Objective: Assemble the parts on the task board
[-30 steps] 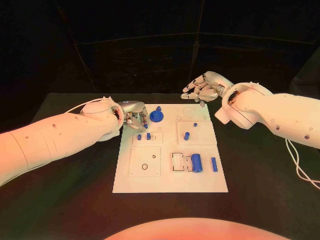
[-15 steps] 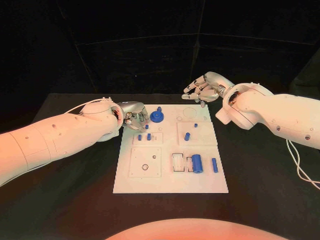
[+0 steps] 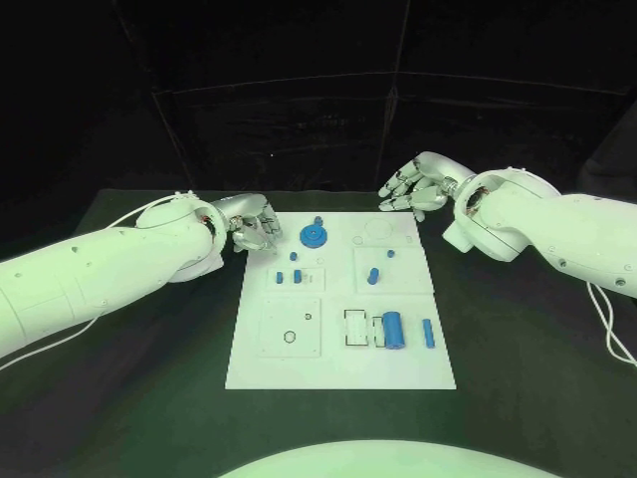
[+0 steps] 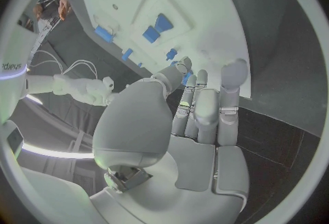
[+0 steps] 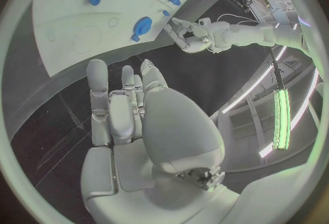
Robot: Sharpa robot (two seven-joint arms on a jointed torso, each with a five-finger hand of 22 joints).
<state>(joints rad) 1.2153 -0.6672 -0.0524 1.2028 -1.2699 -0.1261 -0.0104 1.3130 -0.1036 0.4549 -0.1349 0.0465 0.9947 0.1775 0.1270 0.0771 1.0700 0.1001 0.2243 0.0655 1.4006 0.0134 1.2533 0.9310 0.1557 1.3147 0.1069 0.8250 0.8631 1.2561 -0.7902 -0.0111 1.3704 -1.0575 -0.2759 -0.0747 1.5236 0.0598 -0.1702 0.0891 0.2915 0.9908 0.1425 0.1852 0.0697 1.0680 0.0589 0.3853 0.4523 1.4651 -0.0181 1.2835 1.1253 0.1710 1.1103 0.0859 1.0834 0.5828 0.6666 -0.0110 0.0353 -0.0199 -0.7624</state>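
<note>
The left hand (image 3: 254, 225) hovers just off the far left corner of the task board (image 3: 262, 370), fingers loosely apart and nothing between them; the left wrist view shows its fingertips (image 4: 235, 70) stretched toward the board's edge with bare palm below. To do the next step well, I judge it should draw back from the board and make way for the right hand, without brushing the blue gear (image 3: 313, 235), the part nearest it, since the gear looks free to turn or slide.

The board lies flat in the middle of the black table (image 3: 132, 398), long side running away from the robot. It is a white plate with raised square panels. Behind the gear, going toward the robot, two small blue pegs (image 3: 288, 277) stand in a left panel, and a short blue pin (image 3: 374, 272) stands in the panel to their right. Nearer still, a fat blue cylinder (image 3: 393, 327) lies beside an open rectangular slot, with a thin blue bar (image 3: 426, 331) just to its right.

The right hand (image 3: 416, 186) hangs above the far right corner of the board, also released, fingers spread and holding nothing. The left hand is best kept clear of its path.
</note>
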